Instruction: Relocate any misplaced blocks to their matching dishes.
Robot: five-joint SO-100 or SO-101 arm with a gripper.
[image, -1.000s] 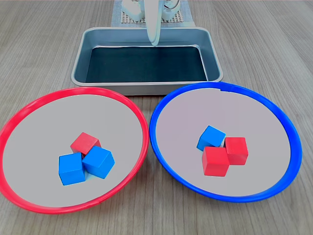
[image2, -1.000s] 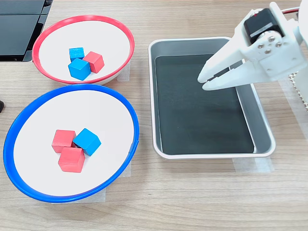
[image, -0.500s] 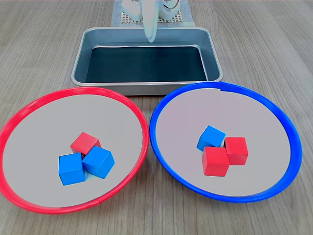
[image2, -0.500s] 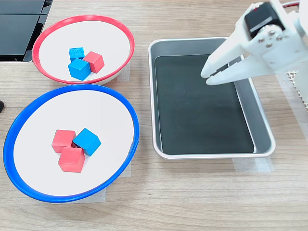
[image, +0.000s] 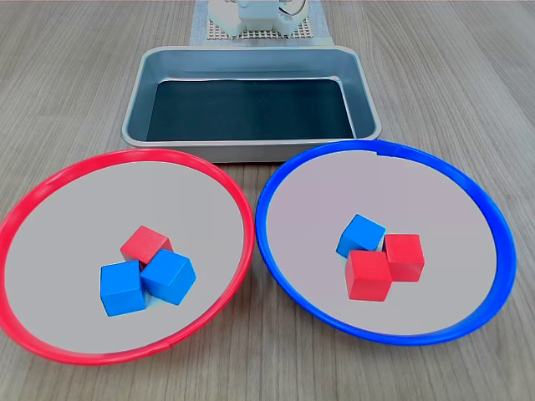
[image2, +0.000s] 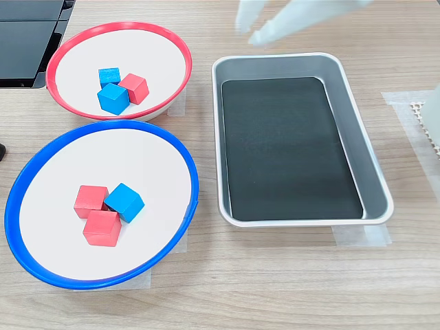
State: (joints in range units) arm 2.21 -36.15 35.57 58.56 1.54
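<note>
The red-rimmed dish holds one red block and two blue blocks, all bunched together. In the blue-rimmed dish lie one blue block and two red blocks, touching one another. My gripper shows only in the second exterior view, blurred, high above the tray's upper left corner. Its fingers stand apart with nothing between them.
A rectangular grey metal tray with a dark bottom sits behind the dishes, nothing in it. The arm's base stands on a mesh mat beyond it. A black device lies at the second exterior view's top left.
The gripper has risen and swung from over the tray toward the second exterior view's upper left. It has left the first exterior view. The blocks have not moved.
</note>
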